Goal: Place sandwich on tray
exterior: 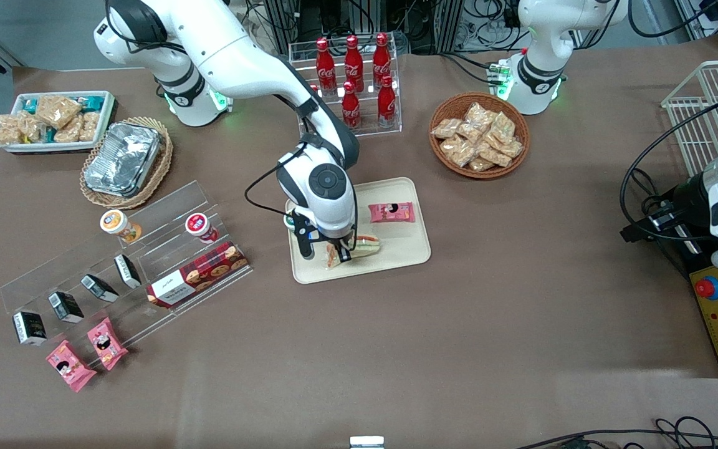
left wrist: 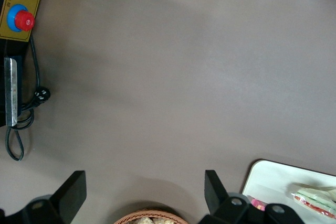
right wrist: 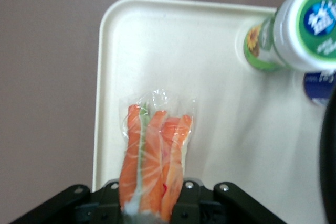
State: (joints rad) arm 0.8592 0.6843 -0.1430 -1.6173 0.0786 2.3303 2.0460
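Note:
The sandwich (exterior: 364,245), a clear-wrapped wedge with orange-tan slices and a green and red filling, is over the near part of the cream-beige tray (exterior: 402,249). My right gripper (exterior: 333,252) is shut on it, its black fingers (right wrist: 189,203) pressing on either side. In the right wrist view the sandwich (right wrist: 155,150) sticks out from the gripper (right wrist: 152,209) over the tray's floor (right wrist: 220,103), close to the tray's rim. I cannot tell whether it rests on the tray or hangs just above it. The tray's corner (left wrist: 273,179) and the sandwich (left wrist: 315,199) also show in the left wrist view.
A pink snack packet (exterior: 391,212) lies on the tray, farther from the front camera. A green-lidded cup (right wrist: 304,24) stands at the tray's edge under my arm. A rack of cola bottles (exterior: 353,81), a snack basket (exterior: 479,134) and an acrylic stand (exterior: 122,255) surround the tray.

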